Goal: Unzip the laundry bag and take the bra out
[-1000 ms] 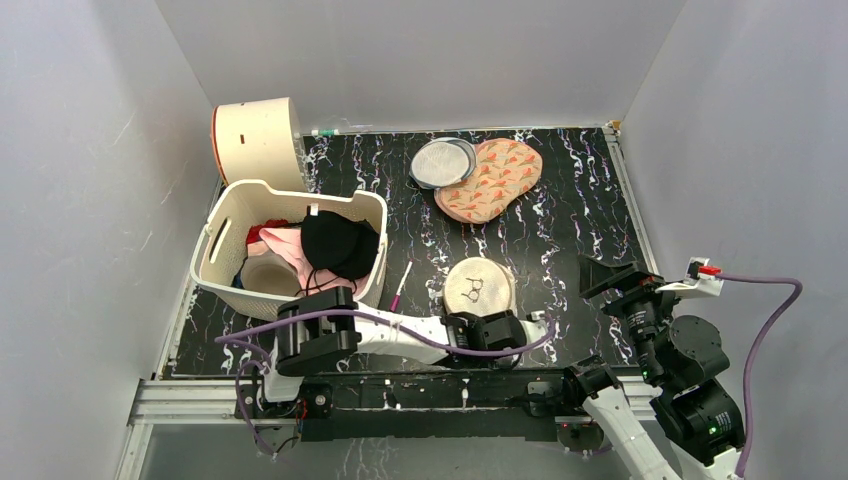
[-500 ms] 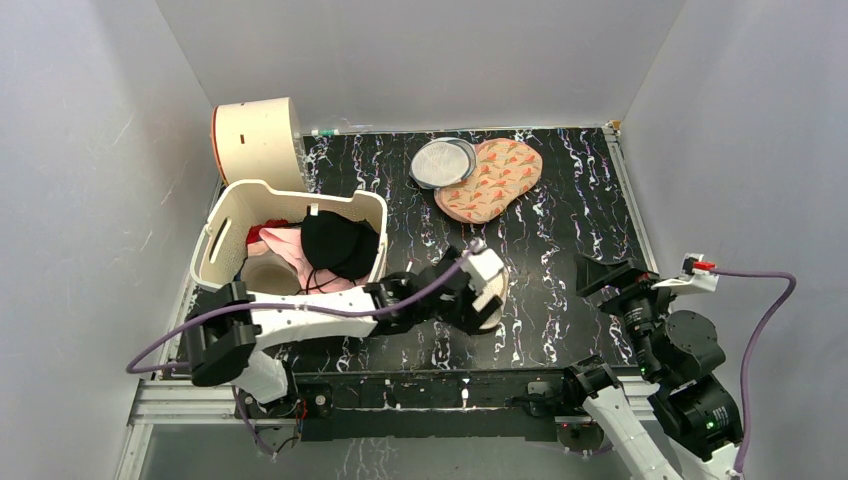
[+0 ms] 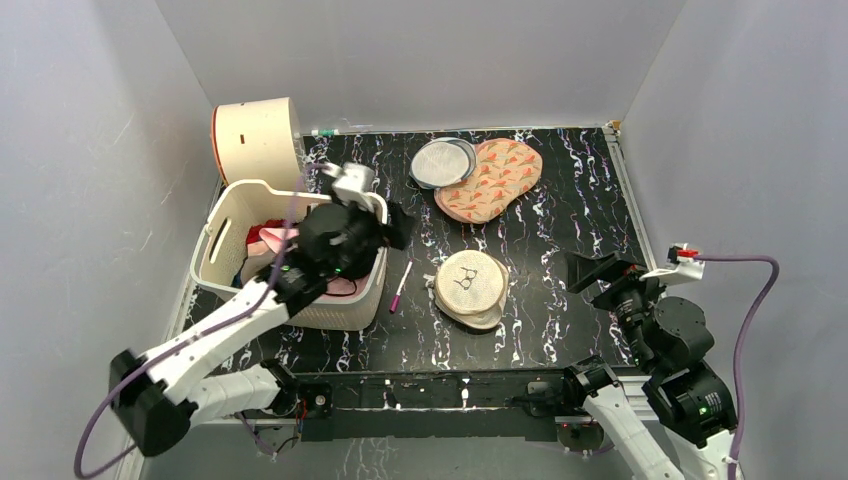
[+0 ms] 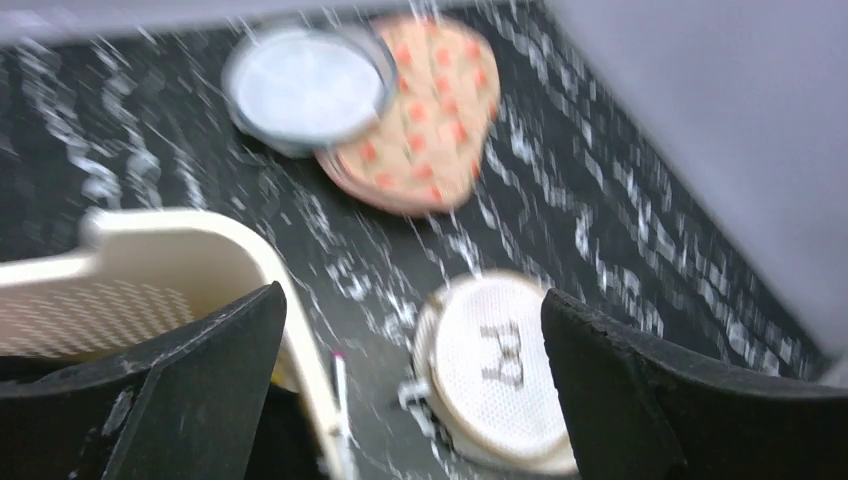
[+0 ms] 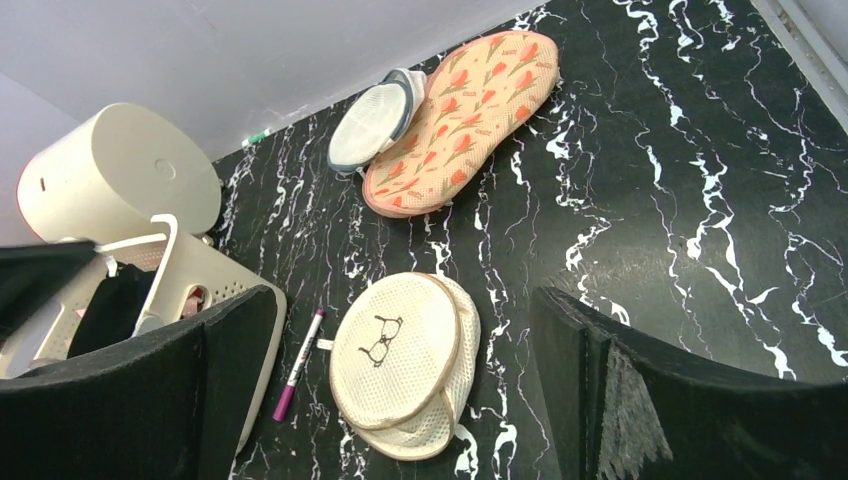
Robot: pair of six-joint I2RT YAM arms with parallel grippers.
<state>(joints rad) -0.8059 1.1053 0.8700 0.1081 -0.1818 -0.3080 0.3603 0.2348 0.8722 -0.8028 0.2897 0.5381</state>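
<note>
Resting on marbled table (image 3: 560,230), laundry bag (image 3: 470,283); grey walls (image 3: 420,60)

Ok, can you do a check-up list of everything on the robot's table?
Surface: black white-veined marble tabletop, no spills seen.
Job's things: round beige mesh laundry bag with black bra drawing lies mid-table, ungripped; pink cloth, maybe the bra, sits in the basket.
Clutter: white slotted plastic basket, pink pen, round grey mesh pouch, orange-patterned pouch, cream drum.
Grippers: left gripper open above the basket's edge; right gripper open, empty.
Cables: left arm's purple cable; right arm's purple cable.
Surroundings: plain grey walls.
</note>
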